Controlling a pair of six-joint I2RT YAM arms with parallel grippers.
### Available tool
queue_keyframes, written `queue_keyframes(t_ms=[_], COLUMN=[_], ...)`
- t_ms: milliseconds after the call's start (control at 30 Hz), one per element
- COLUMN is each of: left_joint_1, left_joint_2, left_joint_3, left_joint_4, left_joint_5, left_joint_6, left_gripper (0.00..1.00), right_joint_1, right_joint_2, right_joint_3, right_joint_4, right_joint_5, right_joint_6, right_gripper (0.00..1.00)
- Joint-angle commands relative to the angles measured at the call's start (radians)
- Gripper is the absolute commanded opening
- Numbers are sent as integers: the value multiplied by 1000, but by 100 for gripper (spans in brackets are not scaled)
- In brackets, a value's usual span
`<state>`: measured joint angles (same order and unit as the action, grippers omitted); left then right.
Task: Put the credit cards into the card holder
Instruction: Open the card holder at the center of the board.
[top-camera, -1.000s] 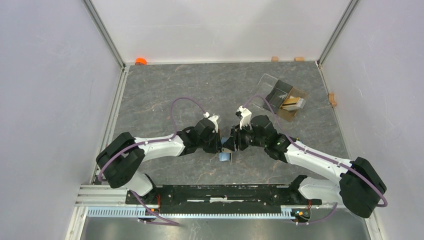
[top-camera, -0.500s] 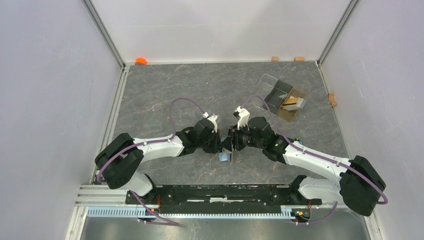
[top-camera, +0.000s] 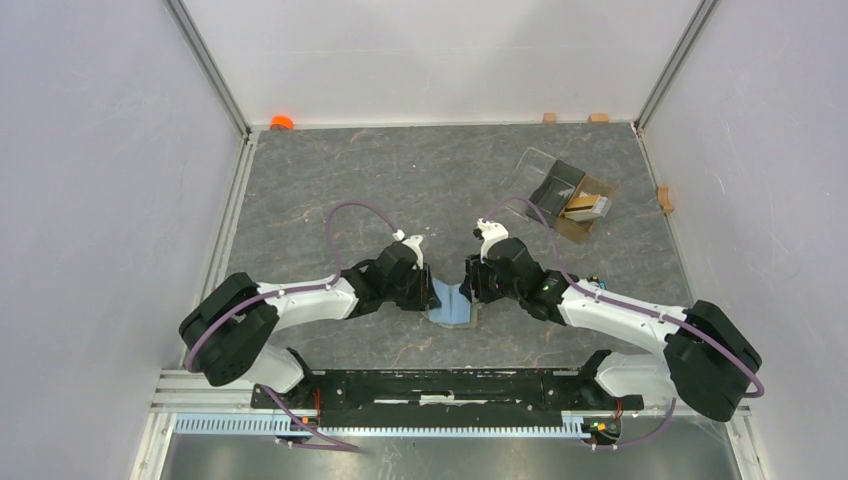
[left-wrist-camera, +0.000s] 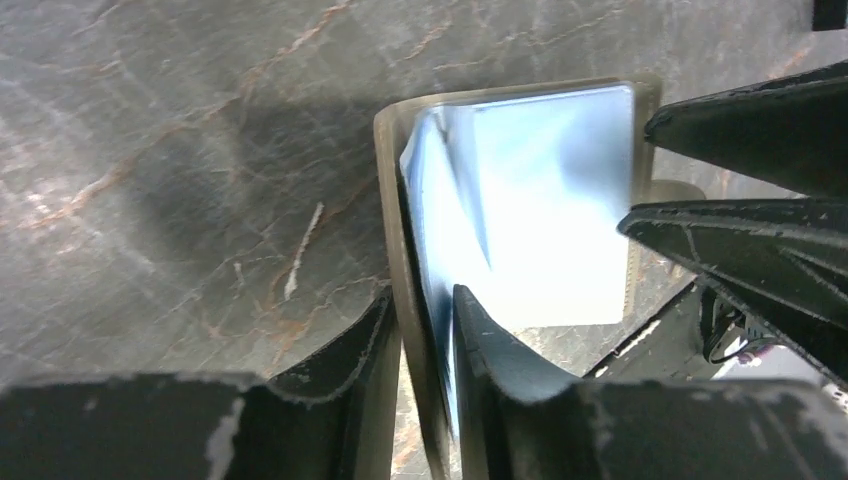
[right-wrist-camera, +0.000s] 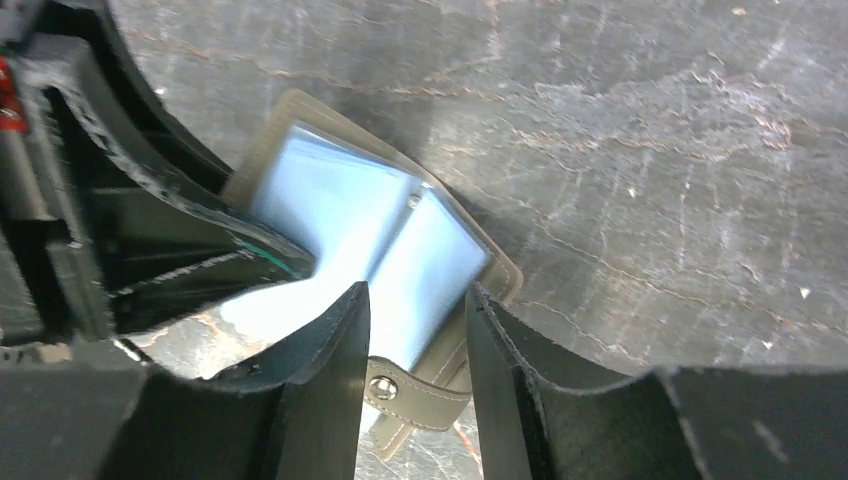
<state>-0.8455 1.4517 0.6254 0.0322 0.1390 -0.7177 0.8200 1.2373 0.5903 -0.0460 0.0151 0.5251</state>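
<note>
Your left gripper (left-wrist-camera: 422, 300): jaws near together, opening astride left cover of holder (left-wrist-camera: 540, 200). Your right gripper (right-wrist-camera: 417, 295): jaws part spread astride tab edge; grip or not, can't tell. Holder, narrow sliver second ago, now splayed, blue inside up, lower centre of top view. Tan cards (top-camera: 583, 207) well apart, upper right, at box (top-camera: 540, 160). You likely fetch card next.

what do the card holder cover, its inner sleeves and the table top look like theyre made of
The card holder cover: matte olive, probably faux leather; flexible edge, metal-looking snap. The inner sleeves: clear glossy plastic film, glaring pale blue. The table top: grey veined marble look, possibly laminate.
</note>
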Motion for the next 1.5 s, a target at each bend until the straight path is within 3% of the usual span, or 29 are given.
queue_keyframes(t_ms=[0, 500, 600, 867, 1067, 1233, 1467], left_joint_1=[29, 85, 86, 91, 92, 92, 92], left_joint_2=[-31, -51, -50, -44, -41, -86, -177], left_joint_3=[-29, -38, -15, 5, -9, -61, -128], left_joint_4=[29, -16, -28, -38, 0, 73, 144], left_joint_5=[-2, -31, -38, 3, 52, 77, 37], left_joint_6=[-16, 96, 155, 250, 219, 117, 2], left_gripper=[36, 62, 63, 42, 23, 16, 7], right_joint_1=[2, 2, 2, 2, -8, -105, -393], right_joint_2=[19, 95, 111, 131, 74, 9, -10], right_joint_3=[-31, -54, -52, -23, 96, 207, 303], right_joint_4=[-31, -35, -31, -49, -164, -297, -399], right_joint_5=[72, 133, 137, 158, 169, 240, 293], right_joint_6=[-26, -89, -104, -147, -194, -256, -334], right_gripper=[45, 39, 38, 38, 46, 69, 98])
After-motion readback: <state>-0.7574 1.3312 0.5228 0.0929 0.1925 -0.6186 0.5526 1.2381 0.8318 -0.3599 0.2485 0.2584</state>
